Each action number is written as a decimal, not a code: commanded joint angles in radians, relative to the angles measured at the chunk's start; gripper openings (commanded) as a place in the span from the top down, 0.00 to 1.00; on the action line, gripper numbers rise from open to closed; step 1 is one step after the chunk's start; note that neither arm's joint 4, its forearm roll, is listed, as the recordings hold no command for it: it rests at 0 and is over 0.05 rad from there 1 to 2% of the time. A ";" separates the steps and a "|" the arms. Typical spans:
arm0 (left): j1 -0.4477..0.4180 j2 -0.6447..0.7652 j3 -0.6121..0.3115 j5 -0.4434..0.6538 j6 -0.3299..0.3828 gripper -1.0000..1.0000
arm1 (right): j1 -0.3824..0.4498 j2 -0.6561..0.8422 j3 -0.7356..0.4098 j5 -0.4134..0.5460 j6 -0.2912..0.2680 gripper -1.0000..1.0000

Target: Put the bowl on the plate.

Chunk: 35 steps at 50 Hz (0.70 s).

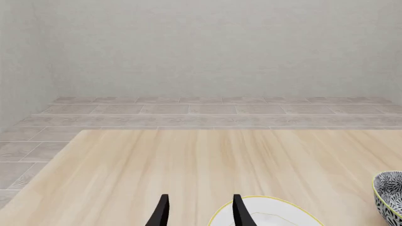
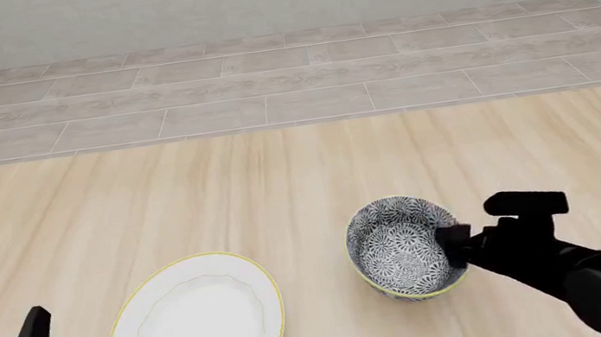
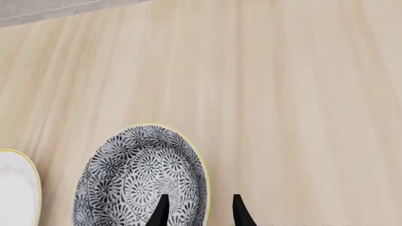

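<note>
Pale wood-grain laminate forms the table [image 2: 278, 180], which carries both task items near its near edge. The bowl [image 2: 404, 246], patterned dark blue-grey and white with a thin yellowish rim, sits upright toward the near right part of the table. The plate [image 2: 196, 326], white with a yellow-gold rim, lies flat just beside the bowl on its left, apart from it by a narrow strip of bare wood.

The right gripper [image 3: 198, 209] is at the bowl's right-hand rim. Its jaws are spread: in the right wrist view one finger stands inside the bowl and the other outside the wall, straddling the rim. Contact with the ceramic cannot be confirmed. The left gripper [image 1: 198, 211] is also spread, holds nothing, and hovers at the near left corner beside the plate's edge.

The step in hand appears to be securing the rim grasp. Recommended procedure:

1. Seat the fingers deep enough over the wall that the pads bear on ceramic below the rim, not on the lip alone.
2. Close squarely; a one-sided rim grip lets the bowl tilt, so confirm that it hangs level.
3. Lift only until the base clears the plate rim.
4. Carry leftward and centre over the plate's inner ring.
5. Lower until seated before releasing.

Keep the left arm clear of the plate.
</note>
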 commanded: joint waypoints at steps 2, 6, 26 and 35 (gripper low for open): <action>0.000 0.000 0.000 0.000 0.000 0.00 | 0.002 0.030 0.020 -0.046 0.018 0.00; 0.000 0.000 0.000 0.000 0.000 0.00 | 0.004 0.037 0.021 -0.053 0.022 0.00; 0.000 0.000 0.000 0.000 0.000 0.00 | 0.014 0.088 0.037 -0.114 0.043 0.00; 0.000 0.000 0.000 0.000 0.000 0.00 | 0.017 0.107 0.039 -0.132 0.047 0.00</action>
